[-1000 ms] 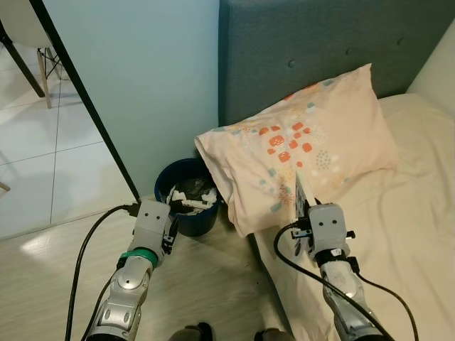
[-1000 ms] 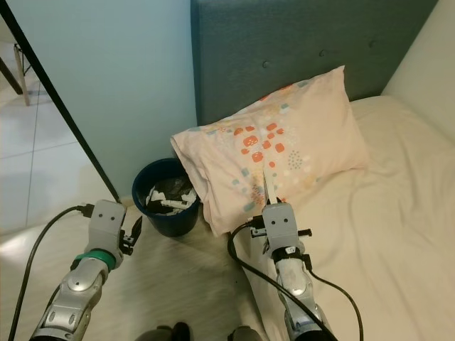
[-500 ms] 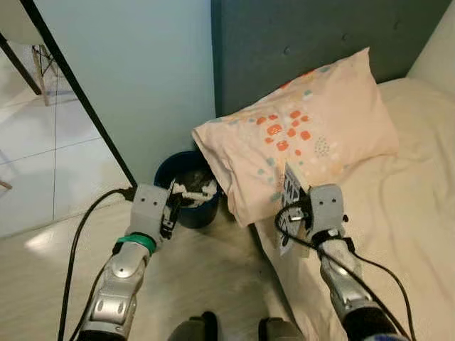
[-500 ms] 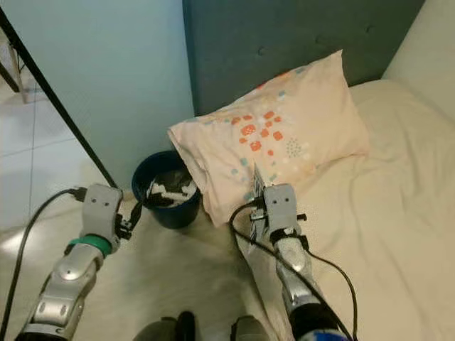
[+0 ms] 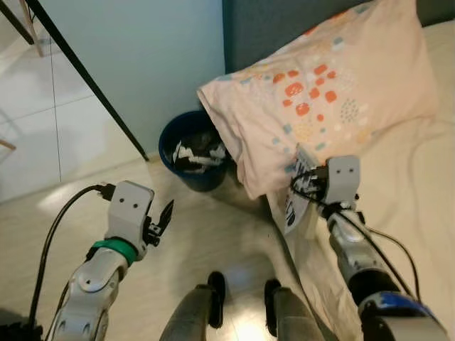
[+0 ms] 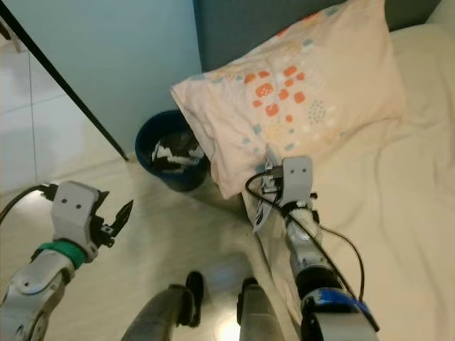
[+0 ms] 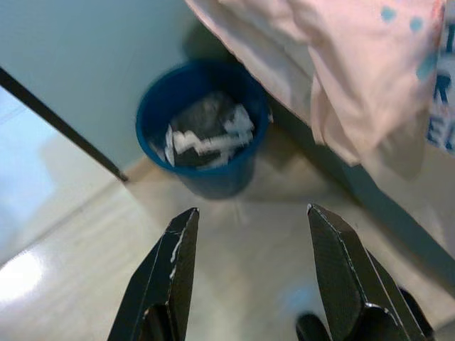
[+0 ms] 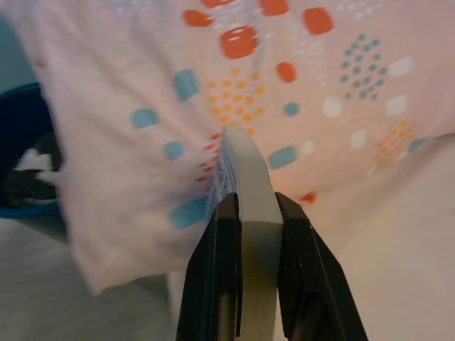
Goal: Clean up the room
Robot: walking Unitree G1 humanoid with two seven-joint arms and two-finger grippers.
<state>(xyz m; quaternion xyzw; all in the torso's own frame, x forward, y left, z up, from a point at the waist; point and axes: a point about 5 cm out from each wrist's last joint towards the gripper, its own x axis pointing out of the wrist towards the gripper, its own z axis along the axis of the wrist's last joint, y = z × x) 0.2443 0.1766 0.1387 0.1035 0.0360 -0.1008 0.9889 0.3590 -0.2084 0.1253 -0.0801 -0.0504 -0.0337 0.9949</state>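
Left gripper: it hangs high over the floor, near the robot's feet; the jaws stand apart and hold nothing.
Right gripper: it is at the edge of the bed, just under the pillow; the jaws are clamped on a thin flat packet with blue print, held by its edge.
Bin: a blue one on the floor between the wall and the bed, already with white and dark rubbish inside; the pillow hangs beside its rim.
Risk, the grip: the packet is held only on a narrow edge; I judge it could turn or slip out while the arm swings toward the bin.
Risk, the pillow: its corner hangs beside the bin's mouth; the packet may strike it and fall to the floor, or the arm may drag the pillow off the bed.
Change since a second ago: the whole view has shifted, so the camera moved; the pillow and bin now sit higher in the picture; the left arm is further from the bin; the right one still clamps the packet.
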